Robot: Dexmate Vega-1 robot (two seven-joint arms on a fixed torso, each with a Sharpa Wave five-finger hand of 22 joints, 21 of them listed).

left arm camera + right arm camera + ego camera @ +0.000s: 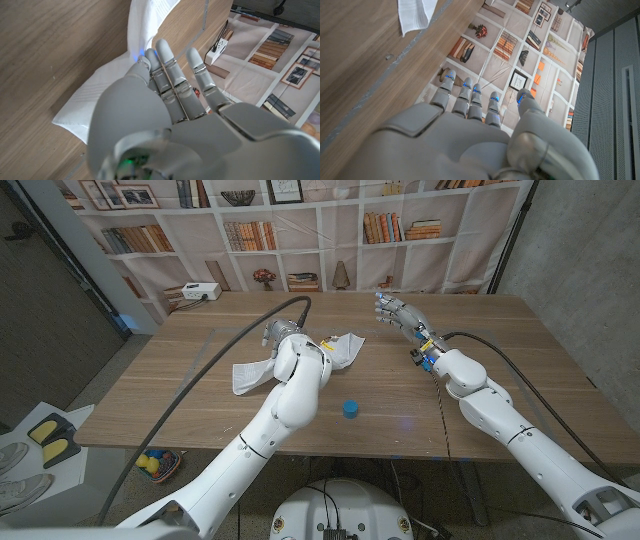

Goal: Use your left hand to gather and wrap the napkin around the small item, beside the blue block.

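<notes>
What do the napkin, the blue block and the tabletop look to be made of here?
Napkin: white, matte, soft paper or thin cloth, judging by its creases and limp folds.
Blue block: smooth, evenly coloured, probably plastic; too small to be sure.
Tabletop: wood or wood veneer, with visible grain and a low sheen.

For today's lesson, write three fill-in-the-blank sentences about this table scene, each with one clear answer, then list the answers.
1. The white napkin lies on a table made of ____.
2. The small block near the table's front edge is coloured ____.
3. The robot's ____ hand is over the napkin, while the other hand is held apart from it.

Missing words: wood; blue; left
</notes>
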